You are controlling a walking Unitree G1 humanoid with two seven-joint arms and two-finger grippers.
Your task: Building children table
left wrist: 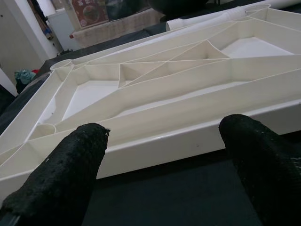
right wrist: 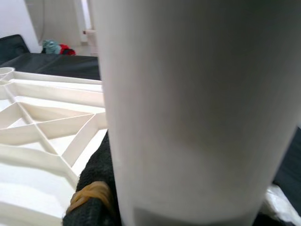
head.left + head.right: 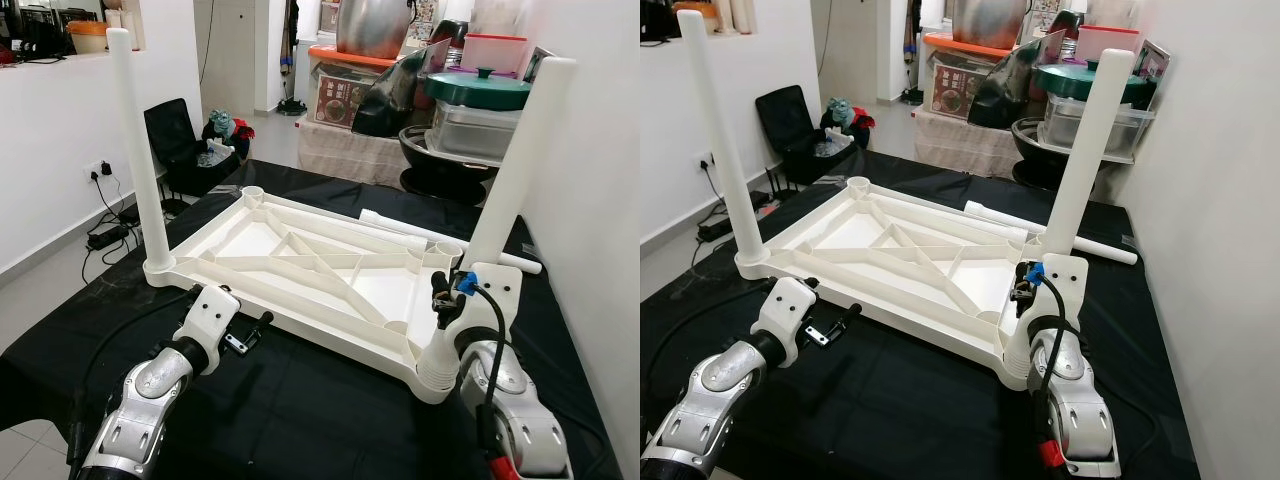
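— Right end effector [image 3: 443,292] mostly masked by its own wrist housing; fingers closed on the upright leg [image 3: 520,160]

— And close up?

— Blurred white tube filling the right wrist view, cut off on three edges; just one black finger [image 2: 94,188] peeking beside it

— Loose leg [image 3: 400,228]?

— Partly hidden behind the upturned table's [image 3: 300,265] far rim

— Left end effector's [image 1: 160,160] fingers cropped at the wrist view's lower edge
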